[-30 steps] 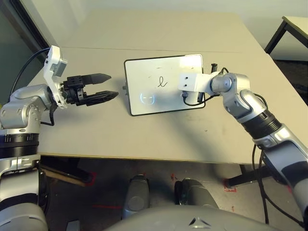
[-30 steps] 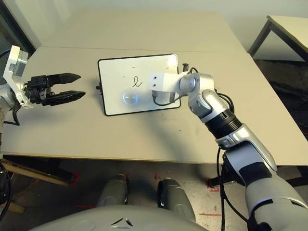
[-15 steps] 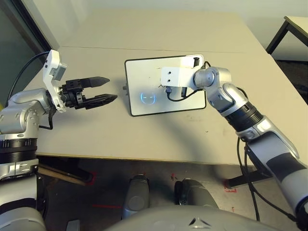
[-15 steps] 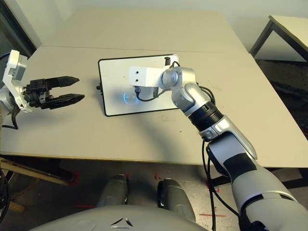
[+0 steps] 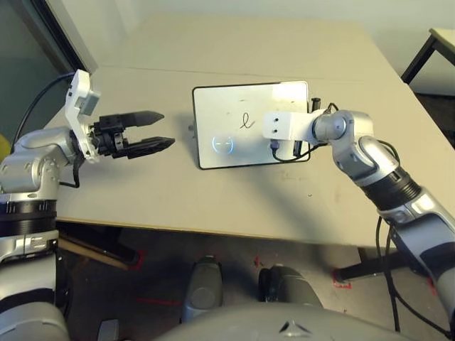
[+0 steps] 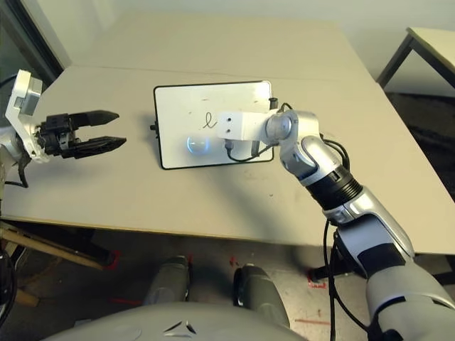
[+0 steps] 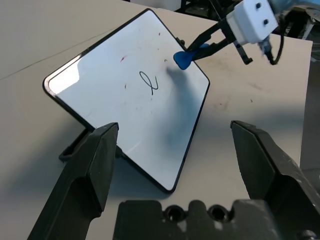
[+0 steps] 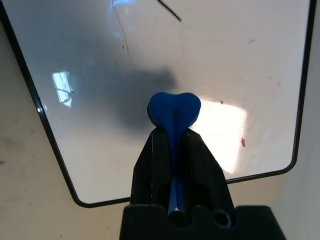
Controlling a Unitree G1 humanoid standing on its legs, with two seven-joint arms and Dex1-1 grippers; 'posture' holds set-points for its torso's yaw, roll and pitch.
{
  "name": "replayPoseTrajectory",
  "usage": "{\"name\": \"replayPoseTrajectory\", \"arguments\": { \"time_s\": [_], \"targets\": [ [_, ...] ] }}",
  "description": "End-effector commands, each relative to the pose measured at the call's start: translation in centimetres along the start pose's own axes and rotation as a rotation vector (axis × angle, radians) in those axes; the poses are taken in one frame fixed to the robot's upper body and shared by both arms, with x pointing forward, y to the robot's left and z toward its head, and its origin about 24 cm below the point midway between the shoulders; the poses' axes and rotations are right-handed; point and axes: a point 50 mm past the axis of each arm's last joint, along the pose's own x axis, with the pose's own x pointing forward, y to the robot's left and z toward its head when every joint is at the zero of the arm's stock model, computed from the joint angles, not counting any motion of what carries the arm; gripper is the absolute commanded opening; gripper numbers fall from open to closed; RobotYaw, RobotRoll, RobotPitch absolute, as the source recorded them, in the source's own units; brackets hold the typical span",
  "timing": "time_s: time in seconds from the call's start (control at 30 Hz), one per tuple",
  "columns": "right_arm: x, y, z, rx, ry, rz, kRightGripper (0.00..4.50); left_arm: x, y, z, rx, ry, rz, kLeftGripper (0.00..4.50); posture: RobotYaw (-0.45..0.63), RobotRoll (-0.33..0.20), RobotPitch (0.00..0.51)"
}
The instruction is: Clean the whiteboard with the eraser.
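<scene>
Currently the board (image 5: pixel 250 124) stands propped at a tilt on the table (image 5: pixel 213 199), roughly mid-table, long side across the robot's view. Thin black frame, rounded corners, a small knob on its left edge. One black looped scribble (image 5: pixel 246 121) sits near the middle of the white surface; a faint bluish circle (image 5: pixel 221 144) sits toward the near left corner.

Right gripper (image 8: pixel 174 125) is clamped on the eraser (image 8: pixel 173 111): the fingers (image 8: pixel 150 160) pinch the blue block edge-on, and its rounded end sticks out past the tips. In the left wrist view the eraser (image 7: pixel 185 57) hangs over the board's right half, beside the scribble and not on it, with a dark shadow under it on the white. Whether the eraser touches the surface, can't tell. From the head camera the right arm reaches in from the right, its white wrist block (image 5: pixel 283 126) over the board's right part and covering the gripper.

Left gripper (image 5: pixel 158 128) hovers above bare table to the left of the board, well apart from it, fingers pointing toward the board. Fingers spread wide, nothing between them; the left wrist view shows both black fingers (image 7: pixel 92 167) far apart with the board in the gap.

A second table (image 5: pixel 441 35) shows at the far right edge.
</scene>
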Motion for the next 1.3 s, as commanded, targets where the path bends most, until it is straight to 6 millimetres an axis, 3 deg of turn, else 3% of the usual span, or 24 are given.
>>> {"name": "replayPoseTrajectory", "arguments": {
  "time_s": [0.03,0.23,0.53,0.9,1.3],
  "targets": [
    [0.5,0.0,1.2,-0.030,-0.020,-0.012,0.09,0.2,0.2,0.1,0.014,0.006,-0.003,4.50,0.33,0.000,0.028],
    [2.1,0.3,2.2,-0.061,-0.020,-0.025,0.09,-0.7,0.0,0.1,0.013,0.013,0.016,4.50,0.36,0.000,0.026],
    [3.5,-0.4,0.2,-0.064,0.055,-0.070,0.09,-1.2,-0.3,0.0,0.006,0.014,0.039,4.50,0.38,0.000,0.026],
    [2.8,-1.1,-2.7,-0.036,0.145,-0.079,0.09,-0.5,-0.2,0.1,0.006,0.006,0.024,4.50,0.35,0.000,0.025],
    [1.6,-0.3,-5.2,-0.052,0.208,-0.044,0.09,-0.3,-0.1,0.0,0.004,0.006,0.009,4.50,0.34,0.000,0.030]
  ]
}}
